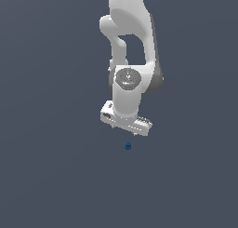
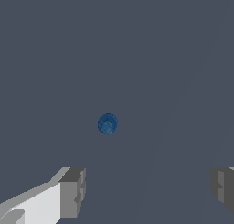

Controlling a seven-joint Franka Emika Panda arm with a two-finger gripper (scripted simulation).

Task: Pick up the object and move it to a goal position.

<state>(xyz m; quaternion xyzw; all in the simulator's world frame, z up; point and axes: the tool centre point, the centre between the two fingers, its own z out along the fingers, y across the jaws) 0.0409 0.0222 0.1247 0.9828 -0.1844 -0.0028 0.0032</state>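
Overhead, the claw (image 1: 125,128) hangs at the end of the white Panda arm (image 1: 132,41), pointing down, with its fingers spread wide and nothing between them. In the wrist view the two grey fingertips (image 2: 73,191) stand far apart at opposite edges of the picture, and only bare ground shows in the gap. The claw (image 2: 148,189) holds nothing.

Just beneath it lies the object (image 1: 128,146), a tiny dark blue roundish lump, far smaller than the claw. In the exterior view it shows a little below the claw's body, clear of it and not touched by either finger. In the wrist view the object (image 2: 108,124) appears as a small blue disc with a paler centre, off the line joining the two fingertips rather than between them. How high the claw stands above it cannot be told.

Around the lump the surface (image 1: 51,176) is a flat, even slate grey, without pattern, edge or seam. In the wrist view a few faint straight streaks of slightly lighter tone run slantwise across it. The same grey fills the whole background of the exterior view, so no line between ground and room can be made out, and no walls or furniture show.
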